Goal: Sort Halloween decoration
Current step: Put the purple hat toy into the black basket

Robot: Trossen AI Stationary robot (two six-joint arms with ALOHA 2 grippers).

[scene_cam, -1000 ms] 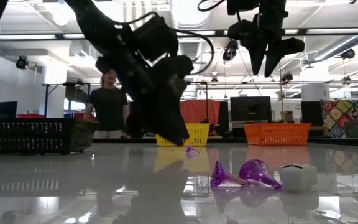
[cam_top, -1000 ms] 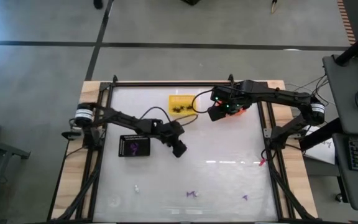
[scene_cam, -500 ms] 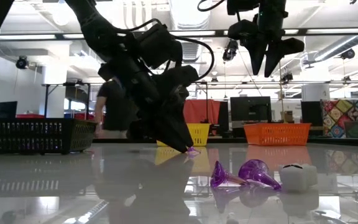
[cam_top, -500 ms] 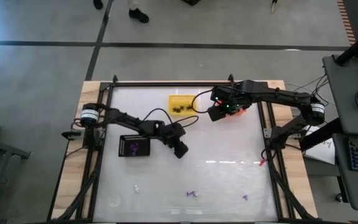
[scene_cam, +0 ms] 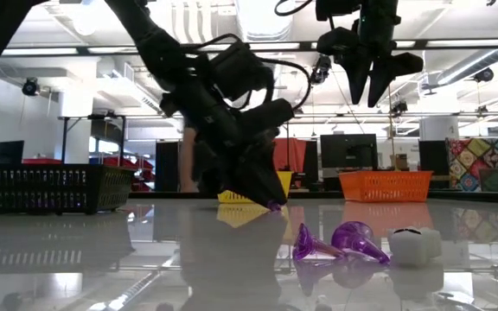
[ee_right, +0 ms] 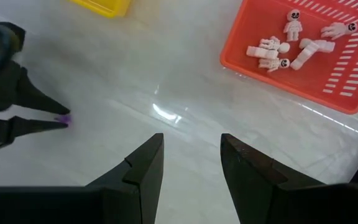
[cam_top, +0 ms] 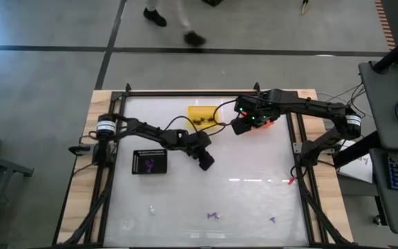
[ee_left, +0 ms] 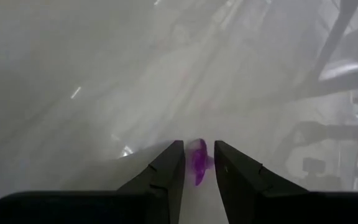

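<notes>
Left hand [cam_top: 206,162] shifted right, closing around purple trinket [ee_left: 197,161], seen only in wrist and low views; right hand [ee_right: 191,158] open near orange basket [ee_right: 347,93].

We list the table top [cam_top: 247,200]: white, smooth, glossy, mirroring what stands on it. Its border [cam_top: 81,194], at 9 o'clock: bare pale wood. Orange basket [ee_right: 303,68] and yellow basket [cam_top: 200,114], at 12 o'clock: slotted plastic. Black tray [cam_top: 148,162]: matt, ribbed rim. Purple trinkets [scene_cam: 340,242]: translucent, shiny plastic. White trinkets [ee_right: 278,46]: matt plastic. Right fingers [ee_right: 145,168]: matt black.
</notes>
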